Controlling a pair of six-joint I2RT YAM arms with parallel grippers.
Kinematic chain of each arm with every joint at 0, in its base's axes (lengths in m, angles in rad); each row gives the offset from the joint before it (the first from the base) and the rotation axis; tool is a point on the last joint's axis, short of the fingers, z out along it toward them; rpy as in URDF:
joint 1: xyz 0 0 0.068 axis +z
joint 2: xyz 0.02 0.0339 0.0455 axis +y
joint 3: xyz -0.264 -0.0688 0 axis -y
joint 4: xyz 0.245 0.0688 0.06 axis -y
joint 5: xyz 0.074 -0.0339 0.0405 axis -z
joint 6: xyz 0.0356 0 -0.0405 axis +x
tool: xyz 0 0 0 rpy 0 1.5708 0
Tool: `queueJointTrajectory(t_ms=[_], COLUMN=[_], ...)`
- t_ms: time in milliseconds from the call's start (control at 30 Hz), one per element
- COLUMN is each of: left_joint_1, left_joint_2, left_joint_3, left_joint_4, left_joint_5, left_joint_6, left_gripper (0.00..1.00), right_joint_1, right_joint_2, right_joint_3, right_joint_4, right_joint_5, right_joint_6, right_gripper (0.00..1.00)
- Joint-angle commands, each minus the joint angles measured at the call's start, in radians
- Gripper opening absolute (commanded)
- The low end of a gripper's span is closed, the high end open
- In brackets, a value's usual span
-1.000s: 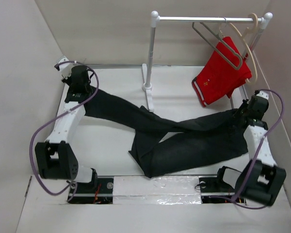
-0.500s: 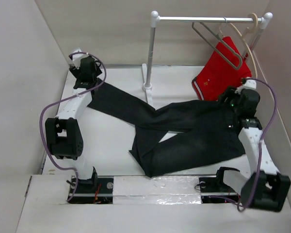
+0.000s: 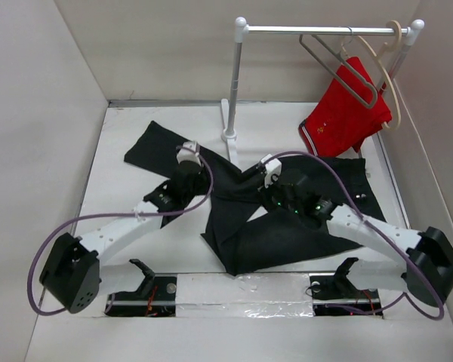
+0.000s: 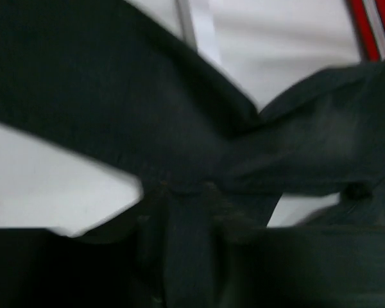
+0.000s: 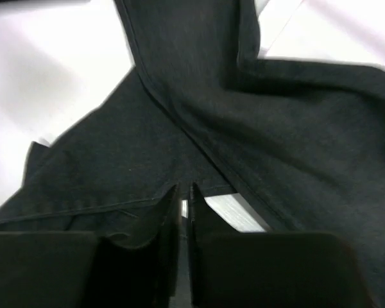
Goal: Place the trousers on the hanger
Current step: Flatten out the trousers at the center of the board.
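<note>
Two pinches on the crossed middle of the trousers (image 3: 302,234) should come before lifting toward the far-right hanger (image 3: 340,69); right gripper (image 3: 275,185) fingers (image 5: 167,215) sit pressed together, left gripper (image 3: 183,175) too blurred to tell.

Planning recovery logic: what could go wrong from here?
The trousers lie crossed and bunched, so a grab could take two layers.
The hanger hangs on the rail beside the red shorts; lifting it could snag them.
Left wrist view is blurred, so that grip can't be checked.

One pair of black trousers (image 3: 287,234), one red shorts (image 3: 346,121), one grey hanger (image 3: 340,68), one cream hanger (image 3: 389,90), one rail stand (image 3: 234,83), two arms (image 3: 121,230).
</note>
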Motion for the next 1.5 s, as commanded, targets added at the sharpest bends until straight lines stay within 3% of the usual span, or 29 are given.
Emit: queueJointTrajectory(t_ms=[0,100,167,433,567,667,700,733,1100,1233,1467], left_joint_1=[-0.007,-0.007,-0.007,-0.016,-0.016,-0.016,-0.016,-0.016,-0.016,-0.016,-0.025], left_joint_2=[-0.105,-0.105,-0.074,0.142,0.185,0.182,0.159,0.145,-0.132,-0.266,-0.579], left_joint_3=[-0.155,-0.242,-0.256,-0.225,-0.219,-0.228,-0.234,-0.239,-0.306,-0.346,-0.375], left_joint_4=[0.024,0.072,0.095,0.225,0.25,0.261,0.259,0.255,0.078,-0.001,-0.117], left_joint_5=[0.09,0.173,0.185,0.261,0.256,0.254,0.255,0.254,0.304,0.318,0.367], left_joint_6=[-0.067,-0.081,-0.072,-0.023,-0.021,-0.025,-0.025,-0.028,-0.044,-0.087,-0.147], left_gripper=[0.31,0.43,0.45,0.45,0.35,0.15,0.04,0.0,0.0,0.0,0.0], right_joint_1=[0.007,0.041,0.041,0.041,0.041,0.041,0.041,0.041,0.006,-0.054,-0.119], right_joint_2=[0.063,0.161,0.214,0.418,0.481,0.536,0.552,0.567,0.669,0.71,0.736], right_joint_3=[0.039,0.106,0.148,0.235,0.273,0.316,0.329,0.352,0.434,0.439,0.427], right_joint_4=[0.11,0.099,0.107,0.124,0.121,0.109,0.103,0.084,0.073,0.084,0.109], right_joint_5=[0.0,0.009,0.018,0.0,-0.013,0.03,0.036,0.044,0.199,0.146,0.07], right_joint_6=[-0.047,-0.074,-0.075,-0.094,-0.093,-0.102,-0.107,-0.108,-0.104,-0.088,-0.088], right_gripper=[0.18,0.31,0.41,0.43,0.45,0.48,0.48,0.48,0.37,0.26,0.26])
